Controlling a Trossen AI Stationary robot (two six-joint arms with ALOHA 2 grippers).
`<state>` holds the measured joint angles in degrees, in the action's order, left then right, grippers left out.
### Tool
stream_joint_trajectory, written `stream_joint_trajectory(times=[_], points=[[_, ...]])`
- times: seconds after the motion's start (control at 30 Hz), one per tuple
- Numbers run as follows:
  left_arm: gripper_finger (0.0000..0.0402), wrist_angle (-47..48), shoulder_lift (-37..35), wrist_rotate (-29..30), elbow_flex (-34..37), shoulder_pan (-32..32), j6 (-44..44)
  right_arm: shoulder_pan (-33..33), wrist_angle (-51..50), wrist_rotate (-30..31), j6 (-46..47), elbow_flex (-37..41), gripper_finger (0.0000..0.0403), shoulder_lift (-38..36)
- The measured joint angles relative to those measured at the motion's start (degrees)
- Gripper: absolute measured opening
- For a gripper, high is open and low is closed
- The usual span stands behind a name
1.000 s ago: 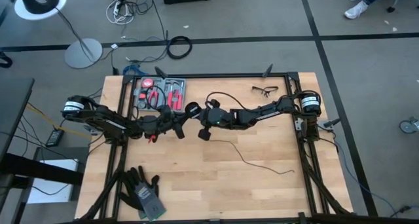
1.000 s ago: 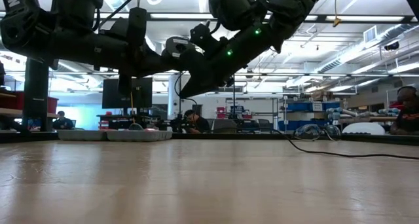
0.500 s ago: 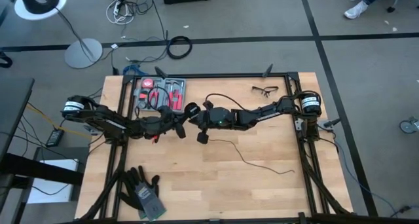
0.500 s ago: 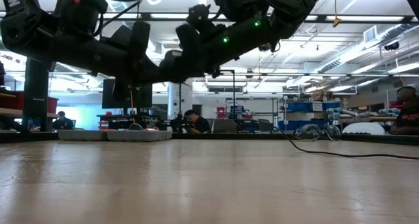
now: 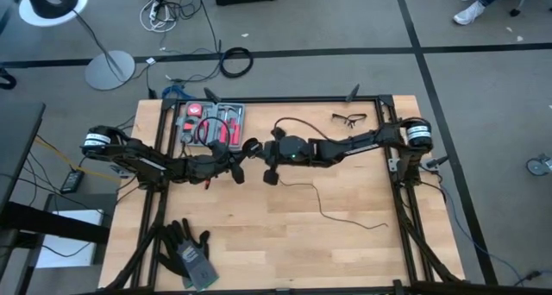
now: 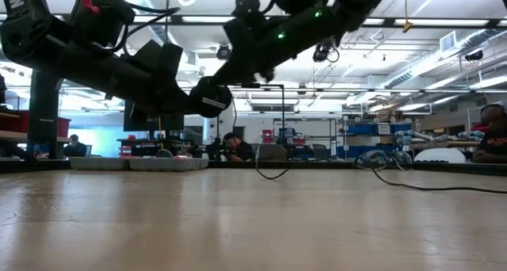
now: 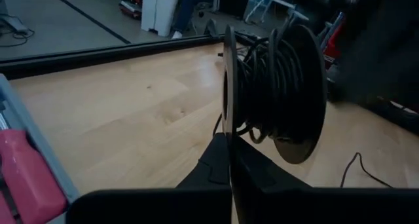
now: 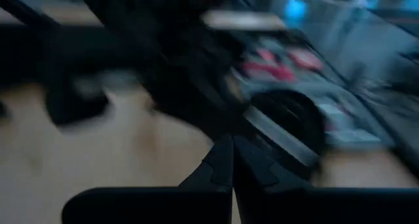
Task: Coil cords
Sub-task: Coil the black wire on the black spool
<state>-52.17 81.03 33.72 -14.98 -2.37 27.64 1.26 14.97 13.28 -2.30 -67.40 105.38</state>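
L fingers [image 7: 219,160] are pinched narrow on the thin flange of a black spool [image 7: 275,86], which stands upright on the fingertips w/ cord wound round its core. Left gripper [image 5: 244,153] sits mid-tabletop, near the back, spool [image 5: 252,147] at its tip. In low view the spool [image 6: 210,97] hangs well above the wood, not touching.

R fingers [image 8: 219,162] are pressed together, no gap visible. Right gripper [image 5: 270,176] is just beside the spool, on its right, pointing left toward it. Can't tell if it nips the cord; wrist pic too blurred.

Thin black cord [image 5: 323,210] lies loose on the tabletop [image 5: 259,243]. It starts by the R gripper, wanders toward the front-right and ends near the tabletop's middle-right. One loop droops below the spool in low view [image 6: 273,174].

Also on top:
- open tool case w/ red-handled pliers [image 5: 211,122], back left
- safety glasses [image 5: 349,118], back right
- dark gloves [image 5: 190,252], front left
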Motion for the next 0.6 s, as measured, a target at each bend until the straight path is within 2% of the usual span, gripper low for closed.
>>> stream_joint_trajectory(times=[0.2, 0.33, 0.4, 0.47, 0.6], points=[[0.0000, -0.8, 0.0, 0.1, 0.0, 0.0, 0.0, -1.0, -21.5, 16.1, -1.2, 0.3, 0.0000, -9.0], [0.0000, -1.8, 0.0, 0.1, 0.0, 0.0, 0.0, -1.8, -25.1, 22.1, 2.4, 7.4, 0.0000, -16.6], [0.0000, -2.5, 0.0, -0.3, 0.0, 0.0, 0.0, -1.9, -21.5, 22.6, 5.0, 13.8, 0.0000, -20.9], [0.0000, -2.6, 0.0, -0.6, 0.0, 0.0, -0.2, -1.9, -13.5, 22.5, 7.9, 21.1, 0.0000, -24.1], [0.0000, -4.1, 0.0, -1.4, 0.0, 0.0, -1.9, -1.9, 10.0, 20.7, 16.3, 34.3, 0.0001, -24.2]])
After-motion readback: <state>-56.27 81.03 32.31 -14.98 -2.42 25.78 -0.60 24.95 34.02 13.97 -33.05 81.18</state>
